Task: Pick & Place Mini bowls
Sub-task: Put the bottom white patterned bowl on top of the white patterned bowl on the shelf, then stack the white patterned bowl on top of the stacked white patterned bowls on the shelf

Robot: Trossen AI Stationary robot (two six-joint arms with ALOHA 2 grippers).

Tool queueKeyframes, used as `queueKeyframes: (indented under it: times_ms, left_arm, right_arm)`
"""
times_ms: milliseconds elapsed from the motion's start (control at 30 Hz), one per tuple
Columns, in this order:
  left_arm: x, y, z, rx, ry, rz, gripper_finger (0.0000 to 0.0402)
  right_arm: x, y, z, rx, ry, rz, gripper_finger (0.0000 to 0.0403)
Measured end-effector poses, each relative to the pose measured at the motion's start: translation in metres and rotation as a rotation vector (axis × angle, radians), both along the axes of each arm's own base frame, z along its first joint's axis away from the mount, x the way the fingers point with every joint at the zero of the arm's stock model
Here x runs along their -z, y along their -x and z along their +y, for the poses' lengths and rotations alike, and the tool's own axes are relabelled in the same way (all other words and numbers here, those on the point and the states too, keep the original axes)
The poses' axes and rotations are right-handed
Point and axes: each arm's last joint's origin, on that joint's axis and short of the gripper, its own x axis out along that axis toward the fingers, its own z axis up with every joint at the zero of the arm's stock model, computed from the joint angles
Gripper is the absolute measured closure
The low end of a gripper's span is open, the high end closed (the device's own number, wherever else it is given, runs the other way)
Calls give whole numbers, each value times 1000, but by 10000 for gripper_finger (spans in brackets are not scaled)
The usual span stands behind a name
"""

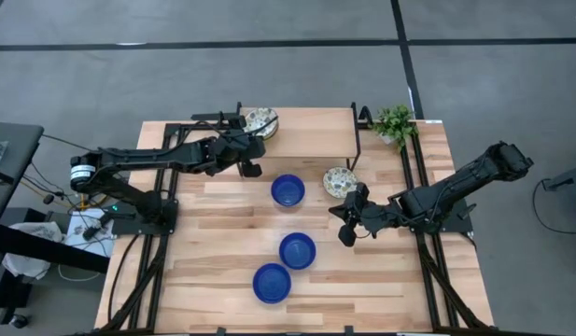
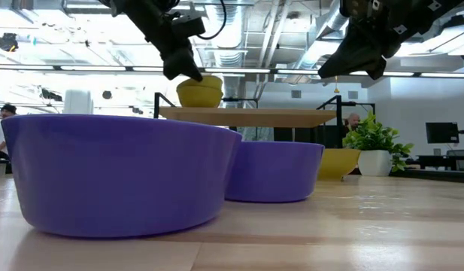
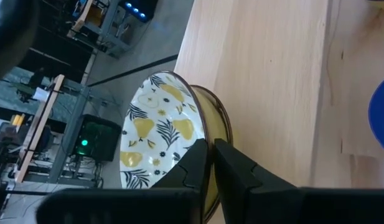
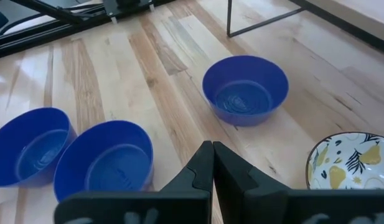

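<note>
A cream-white bowl with a yellow pear-and-leaf pattern (image 3: 157, 134) sits on the raised wooden shelf (image 1: 311, 131), its rim between the left gripper's (image 3: 209, 152) nearly closed fingers. A second patterned bowl (image 1: 340, 180) rests beside the shelf's black leg. Three glossy cobalt blue bowls (image 1: 288, 190) (image 1: 297, 250) (image 1: 271, 283) stand in front of the shelf. Beside them the right gripper (image 4: 212, 151) hovers, fingers together and empty. A small green potted plant (image 1: 395, 121) stands just beside the shelf.

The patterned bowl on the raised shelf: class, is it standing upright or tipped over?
Upright. The patterned bowl sits rim-up on the shelf, its pear-printed inside facing up; the left gripper is at its rim.
</note>
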Motion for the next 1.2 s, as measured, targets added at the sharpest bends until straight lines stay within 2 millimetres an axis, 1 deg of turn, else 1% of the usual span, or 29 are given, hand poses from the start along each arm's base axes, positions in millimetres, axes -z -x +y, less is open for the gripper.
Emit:
queueKeyframes:
  times_ms: [300, 400, 633, 800, 933, 1100, 1200]
  left_arm:
    - [0, 0, 0, 1, -2, 2, 373]
    - [0, 0, 0, -10, -7, 2, 355]
    - [0, 1, 1, -29, -15, 5, 298]
    - [0, 1, 1, -30, -15, 6, 273]
    - [0, 1, 1, -30, -15, 6, 263]
    - [-1, 1, 0, -30, -16, 6, 261]
    - [-3, 4, 0, -30, -17, -1, 260]
  right_arm:
    - [0, 0, 0, -7, -6, 3, 403]
    - [0, 0, 0, -14, -11, 5, 403]
    - [0, 0, 1, -17, -14, 6, 403]
    - [1, 0, 0, -17, -12, 10, 403]
    - [3, 2, -1, -4, -4, 45, 403]
    - [11, 9, -9, 97, 8, 124, 403]
    - [15, 13, -14, 138, 22, 180, 396]
